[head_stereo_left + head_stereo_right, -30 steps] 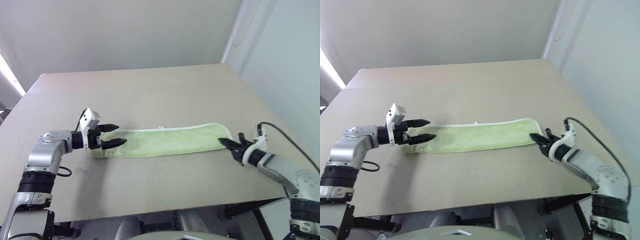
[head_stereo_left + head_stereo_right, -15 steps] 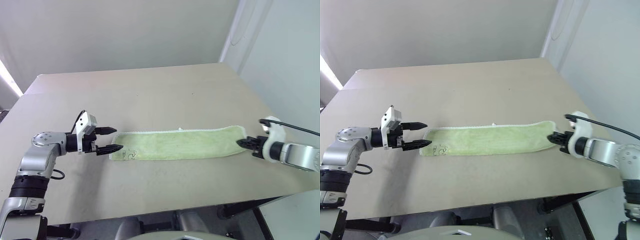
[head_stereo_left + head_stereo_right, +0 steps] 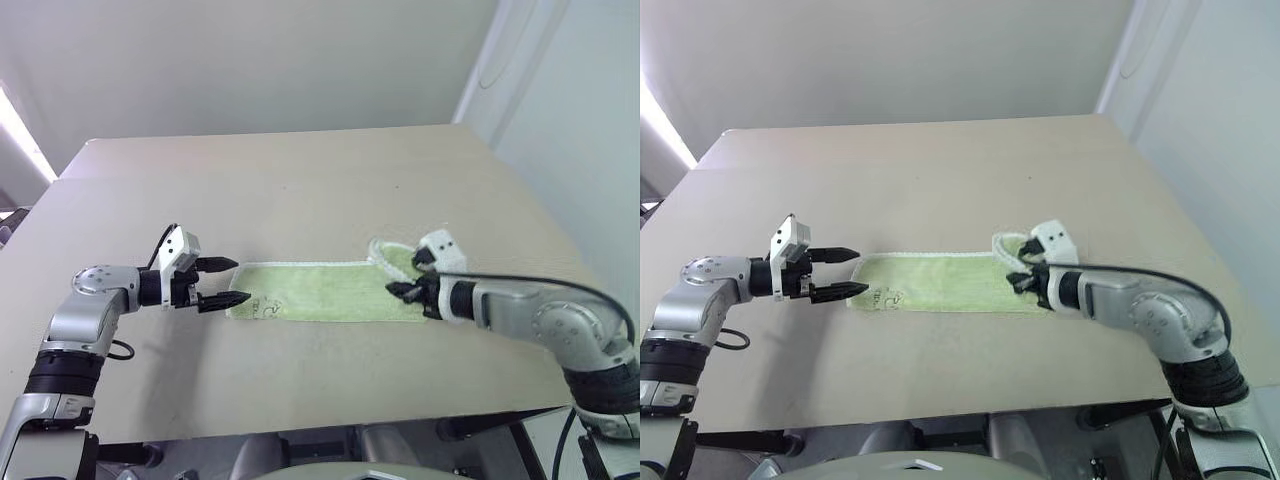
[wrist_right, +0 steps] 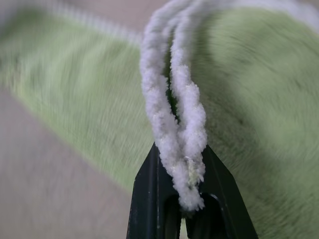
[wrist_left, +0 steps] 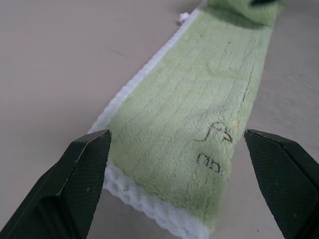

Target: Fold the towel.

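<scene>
2 black-fingered grippers share this fold: my right gripper (image 3: 407, 290) pinches the soft lime-green terry towel (image 3: 320, 303) by its end, doubled over the strip, and next carries it toward my wide-open left gripper (image 3: 232, 282).

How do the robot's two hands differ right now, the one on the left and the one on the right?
The left gripper has its fingers spread wide and holds nothing; the right gripper has its fingers shut on the towel, pinching its whitish edge. The left one hovers at the towel's flat left end, while the right one holds its end lifted and carried over the middle. Both have two black fingers and point toward each other.
</scene>
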